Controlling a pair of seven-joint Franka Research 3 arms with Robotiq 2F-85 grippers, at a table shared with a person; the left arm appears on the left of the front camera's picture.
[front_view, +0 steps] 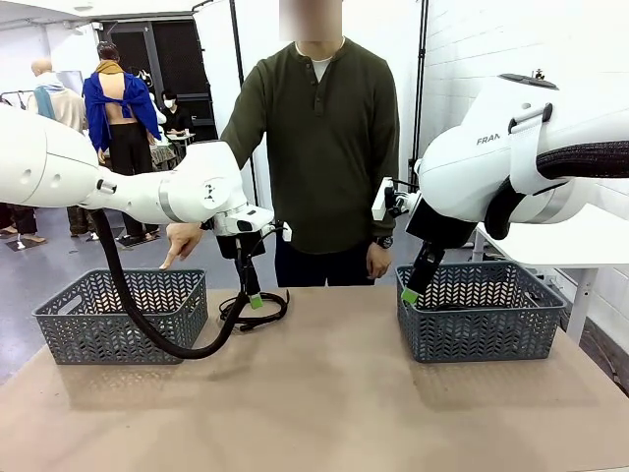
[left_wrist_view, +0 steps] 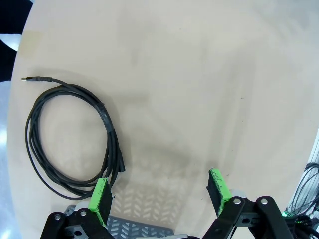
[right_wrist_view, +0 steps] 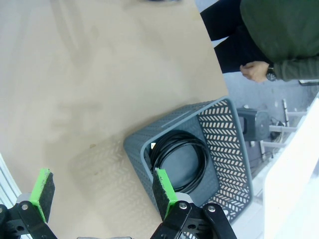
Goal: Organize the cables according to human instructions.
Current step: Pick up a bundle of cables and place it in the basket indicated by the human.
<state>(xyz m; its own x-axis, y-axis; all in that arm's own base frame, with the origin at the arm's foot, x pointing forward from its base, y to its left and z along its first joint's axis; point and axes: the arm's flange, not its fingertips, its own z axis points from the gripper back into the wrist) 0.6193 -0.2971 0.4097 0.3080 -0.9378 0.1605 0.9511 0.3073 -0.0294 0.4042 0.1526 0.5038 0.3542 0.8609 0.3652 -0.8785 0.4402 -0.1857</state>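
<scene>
Both grippers stood open when you looked at this moment, and neither one held anything. Your left gripper (front_view: 254, 298) hung with its green pads pointing down over a coiled black cable (front_view: 254, 310) that lay on the brown table (front_view: 324, 403), near the far edge and just beside the left grey basket (front_view: 123, 315). From the left wrist camera you could see the same cable (left_wrist_view: 70, 139) as a loose loop lying flat, with a thin plug at its free end, to the left of the gripper (left_wrist_view: 162, 196); the left green pad (left_wrist_view: 99, 199) was just above the rim of the loop, but I cannot tell if it touched it.

Your right gripper (front_view: 411, 295) was at the near left corner of the right grey basket (front_view: 480, 313). In the right wrist view its jaws (right_wrist_view: 102, 191) stood wide, one green pad (right_wrist_view: 163, 188) over the basket wall (right_wrist_view: 137, 159) and the other over bare table. Inside this basket lay another coiled black cable (right_wrist_view: 182, 159).

The person (front_view: 319, 147) in the dark olive shirt stood at the far side of the table. One hand (front_view: 180, 241) pointed with a finger down toward the left basket, and the other hand (front_view: 377, 261), with a dark watch on the wrist, hung beside the body.

For writing, you could read only "FRAN" (front_view: 489, 139) in grey letters on the right arm; the remaining letters were hidden by a strap.
</scene>
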